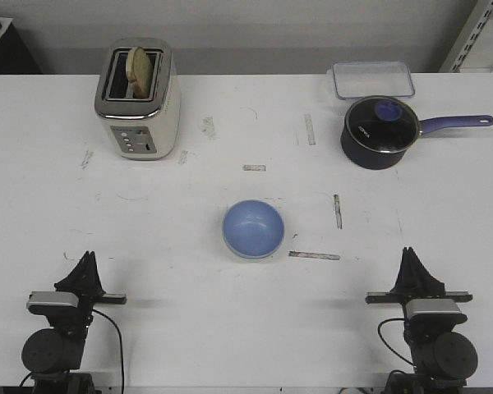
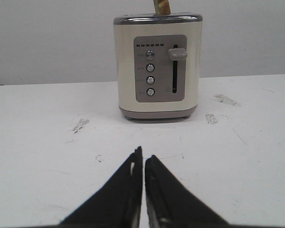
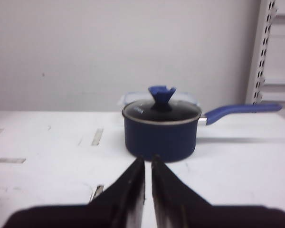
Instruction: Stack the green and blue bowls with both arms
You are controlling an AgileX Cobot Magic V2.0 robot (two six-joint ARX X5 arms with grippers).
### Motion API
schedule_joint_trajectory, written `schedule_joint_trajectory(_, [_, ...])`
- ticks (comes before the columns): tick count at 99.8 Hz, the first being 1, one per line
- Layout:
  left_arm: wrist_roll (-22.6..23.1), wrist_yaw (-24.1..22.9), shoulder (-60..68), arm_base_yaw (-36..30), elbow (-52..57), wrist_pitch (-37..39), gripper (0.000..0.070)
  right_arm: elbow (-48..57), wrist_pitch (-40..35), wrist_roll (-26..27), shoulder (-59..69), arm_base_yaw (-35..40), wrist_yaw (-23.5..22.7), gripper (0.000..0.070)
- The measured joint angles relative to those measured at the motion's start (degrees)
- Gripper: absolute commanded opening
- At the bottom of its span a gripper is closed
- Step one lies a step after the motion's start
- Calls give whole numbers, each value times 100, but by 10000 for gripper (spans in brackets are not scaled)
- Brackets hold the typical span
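Right now both arms sit at the bottom of the front view, the left claw at lower left and the right claw at lower right, each with its fingers pressed together on nothing, and the blue bowl rests upright in the middle of the tabletop, well apart from both. I see only a thin pale edge under the blue bowl's lower rim, so I cannot tell whether the green bowl already sits beneath it. Before committing, I would spread one claw, approach the near rim from above, and keep clear of the toaster and saucepan.
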Motion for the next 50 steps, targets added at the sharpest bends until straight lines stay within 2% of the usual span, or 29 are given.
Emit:
schedule_joint_trajectory(13, [0,0,0,0,0,2,1,-297,37,107,-138,0,2,12])
schedule_joint_trajectory(41, [0,0,0,0,0,0,1,-758,745,201,-138,0,-44,12])
schedule_joint_trajectory(50, [0,0,0,0,0,-2,1,-796,710,203,-140,0,-133,12])
